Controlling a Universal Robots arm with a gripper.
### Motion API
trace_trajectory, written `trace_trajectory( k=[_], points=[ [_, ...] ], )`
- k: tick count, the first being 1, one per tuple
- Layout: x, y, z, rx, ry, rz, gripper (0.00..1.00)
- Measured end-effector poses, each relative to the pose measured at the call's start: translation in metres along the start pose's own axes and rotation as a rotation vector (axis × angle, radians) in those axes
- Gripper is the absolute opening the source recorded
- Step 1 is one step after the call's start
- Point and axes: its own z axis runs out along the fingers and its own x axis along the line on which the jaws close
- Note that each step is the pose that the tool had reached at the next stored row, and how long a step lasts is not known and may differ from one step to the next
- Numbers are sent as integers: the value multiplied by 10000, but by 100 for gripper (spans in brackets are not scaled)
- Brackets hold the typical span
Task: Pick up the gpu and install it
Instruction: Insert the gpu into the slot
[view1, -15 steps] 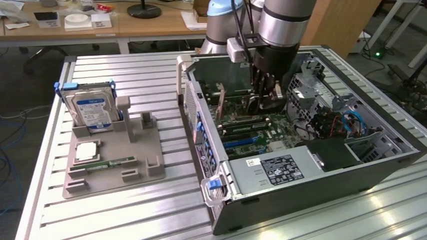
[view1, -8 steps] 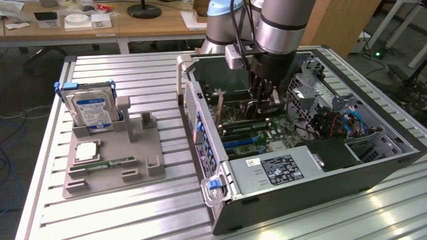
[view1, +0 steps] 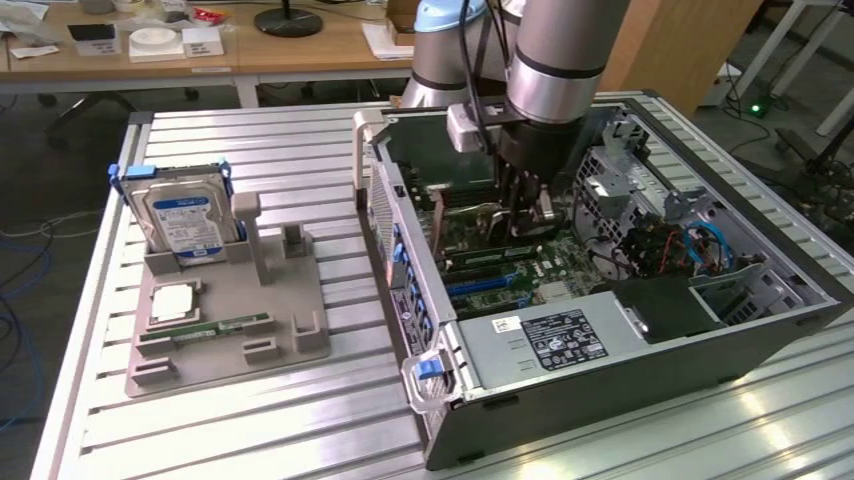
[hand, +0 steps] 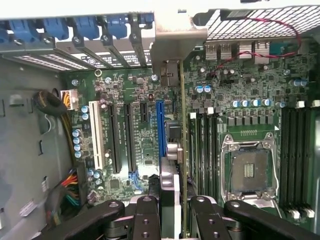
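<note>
Silver-bracketed gpu (hand: 176, 42), thin, stiff, fragile, pinched edge-on by gripper (hand: 172, 205) over motherboard (hand: 140, 150), 3 o'clock from hard drive (view1: 187, 222); grip bare edges.

Worktable (view1: 267, 140): slatted metal top, pale grey; bright glare on slats nr front corner at exterior view's right.
Desk (view1: 160, 65): wooden, just behind worktable's far edge.
On desk: white boxes (view1: 154, 42), papers (view1: 387, 40), black round stand base (view1: 288, 22).
Under desk: chair base (view1: 94, 105) w/ castors.
Wood panel (view1: 667, 45): upright, beyond worktable's far corner at exterior view's right.
Floor (view1: 27, 180): grey; blue cable (view1: 16, 300) off worktable's edge at exterior view's left, black cables (view1: 801, 150) off opposite edge.
Green light (view1: 757, 108): small lit dot low down, nr white furniture legs (view1: 787, 40).
</note>
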Motion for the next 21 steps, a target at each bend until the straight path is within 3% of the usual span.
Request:
trace_trajectory(
  k=[15, 21],
  points=[
    [42, 18, 272, -26, -16, -281, 28],
    [66, 64, 370, -37, -14, -282, 28]
  ],
)
